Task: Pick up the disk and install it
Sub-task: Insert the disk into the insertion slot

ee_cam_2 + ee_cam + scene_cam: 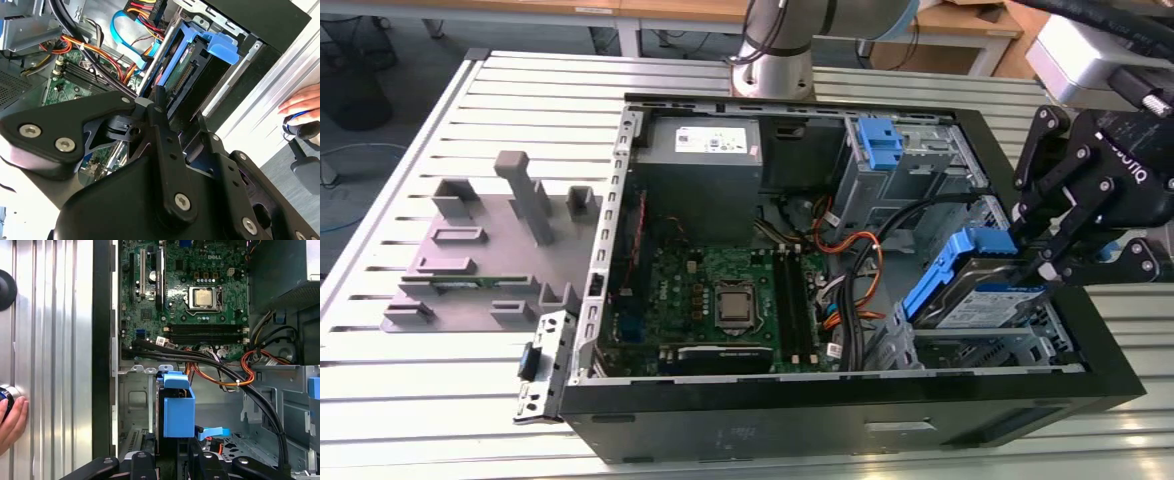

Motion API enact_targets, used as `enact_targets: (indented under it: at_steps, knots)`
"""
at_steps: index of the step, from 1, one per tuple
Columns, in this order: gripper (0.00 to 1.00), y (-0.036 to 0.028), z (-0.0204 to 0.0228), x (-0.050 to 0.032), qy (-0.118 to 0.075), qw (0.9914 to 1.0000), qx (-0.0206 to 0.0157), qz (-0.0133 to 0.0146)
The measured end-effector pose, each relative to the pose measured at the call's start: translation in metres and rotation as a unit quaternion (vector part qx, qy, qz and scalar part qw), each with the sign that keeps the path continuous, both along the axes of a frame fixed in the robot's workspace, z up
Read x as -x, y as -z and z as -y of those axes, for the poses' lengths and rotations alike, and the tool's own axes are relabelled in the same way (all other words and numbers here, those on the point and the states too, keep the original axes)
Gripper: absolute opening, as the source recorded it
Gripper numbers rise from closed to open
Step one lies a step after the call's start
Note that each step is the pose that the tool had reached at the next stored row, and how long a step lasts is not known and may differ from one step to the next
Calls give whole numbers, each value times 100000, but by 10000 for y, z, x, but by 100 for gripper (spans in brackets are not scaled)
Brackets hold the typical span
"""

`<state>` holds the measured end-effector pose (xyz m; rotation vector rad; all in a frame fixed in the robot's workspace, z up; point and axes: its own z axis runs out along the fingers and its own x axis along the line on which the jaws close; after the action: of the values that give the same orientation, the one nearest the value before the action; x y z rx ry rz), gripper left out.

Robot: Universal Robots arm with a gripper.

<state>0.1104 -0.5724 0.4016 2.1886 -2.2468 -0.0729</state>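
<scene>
The disk (983, 297), silver with a white-and-blue label and a blue carrier frame, stands tilted on edge over the drive cage (987, 345) at the front corner of the open computer case, on the exterior view's right. My black gripper (1045, 262) is shut on its upper end. In the first wrist view the blue carrier of the disk (178, 410) runs down between the fingers (142, 465) of my gripper (172, 462). In the second wrist view the disk (187, 70) shows its connector edge beyond one finger (161, 107).
A second blue bracket (881, 140) sits in the far bay beside the grey power supply (700, 142). Orange and black cables (854, 260) cross between the motherboard (720, 295) and the cage. A grey fixture (494, 240) lies on the slatted table. A hand (10, 420) rests beside the case.
</scene>
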Motion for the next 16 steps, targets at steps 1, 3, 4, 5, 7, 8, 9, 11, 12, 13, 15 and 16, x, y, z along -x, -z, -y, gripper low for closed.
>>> enact_targets:
  at_steps: [1, 3, 4, 5, 7, 8, 9, 11, 12, 13, 15, 16]
  knots:
    - [35, 12, -1, 0, -1, 100000, 10, -1]
    - [35, 14, -1, 0, 1, 100000, 22, 0]
    - [35, 15, -1, 0, 1, 100000, 27, 0]
    - [35, 15, -1, 0, 2, 100000, 23, 0]
    - [35, 16, -1, 0, 2, 100000, 15, -1]
    - [35, 16, 0, 0, 2, 100000, 15, 0]
    - [35, 16, -1, 0, 1, 100000, 16, -1]
    - [35, 17, -1, 0, 1, 100000, 13, 2]
    - [36, 16, 0, 0, 0, 100000, 24, 0]
    - [36, 17, -1, 0, 3, 100000, 19, 0]
    - [42, 18, -1, 0, 1, 100000, 11, 1]
    - [42, 18, -1, 0, 0, 100000, 12, 0]
